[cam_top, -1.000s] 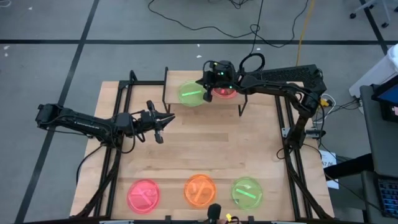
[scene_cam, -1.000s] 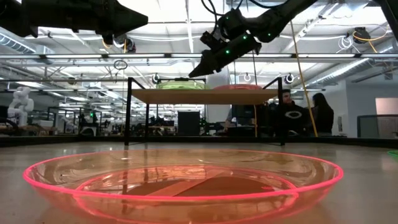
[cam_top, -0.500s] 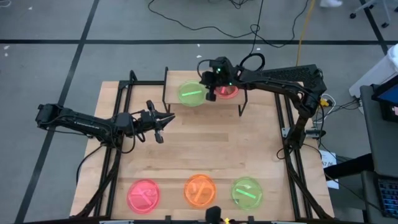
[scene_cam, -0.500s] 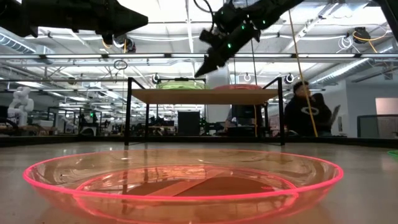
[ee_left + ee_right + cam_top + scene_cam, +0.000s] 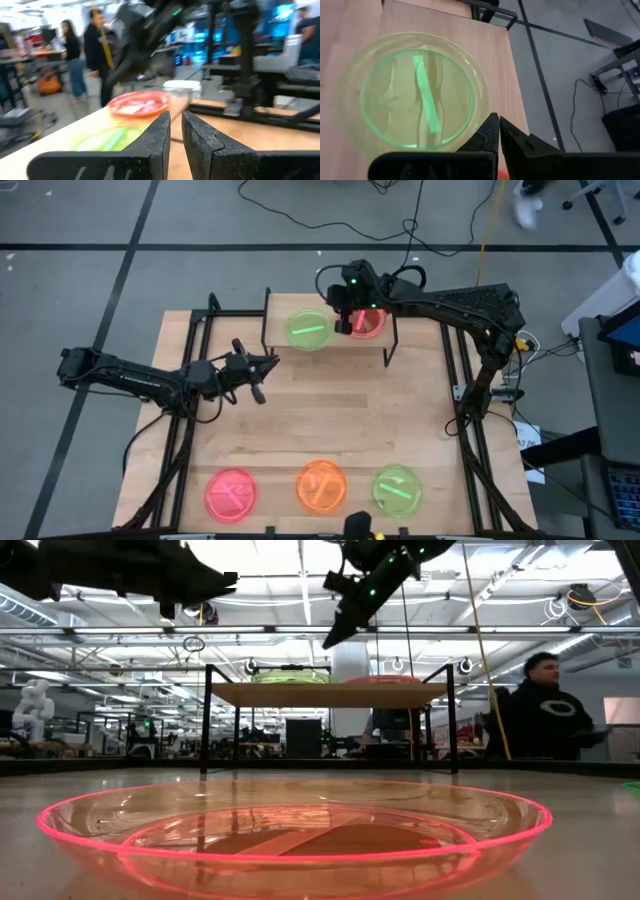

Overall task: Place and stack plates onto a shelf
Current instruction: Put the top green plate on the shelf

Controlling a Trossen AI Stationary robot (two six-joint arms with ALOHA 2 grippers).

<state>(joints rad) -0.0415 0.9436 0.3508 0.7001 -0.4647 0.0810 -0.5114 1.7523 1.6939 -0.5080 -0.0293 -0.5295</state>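
Note:
The shelf point(image 5: 281, 306) stands at the table's far middle on black legs. A green plate point(image 5: 307, 330) sits flat on its left half and a pink-red plate point(image 5: 369, 324) on its right half. My right gripper point(image 5: 339, 326) hangs shut and empty above the shelf, over the gap between the two; its wrist view looks down on the green plate point(image 5: 415, 90). My left gripper point(image 5: 264, 373) hovers slightly open and empty off the shelf's near-left corner. Three more plates lie along the near edge: pink point(image 5: 231, 493), orange point(image 5: 321, 487), green point(image 5: 397, 489).
Black frame rails run along the table's left and right sides. The bare wood between the shelf and the near row of plates holds nothing. The near orange plate point(image 5: 290, 830) fills the low view. A person point(image 5: 545, 710) stands behind the table.
My right gripper has risen from just above the shelf's plates to well above them, drifting slightly toward the far right, its fingers still shut. Both plates on the shelf stay where they were. My left gripper has edged slightly toward the far edge.

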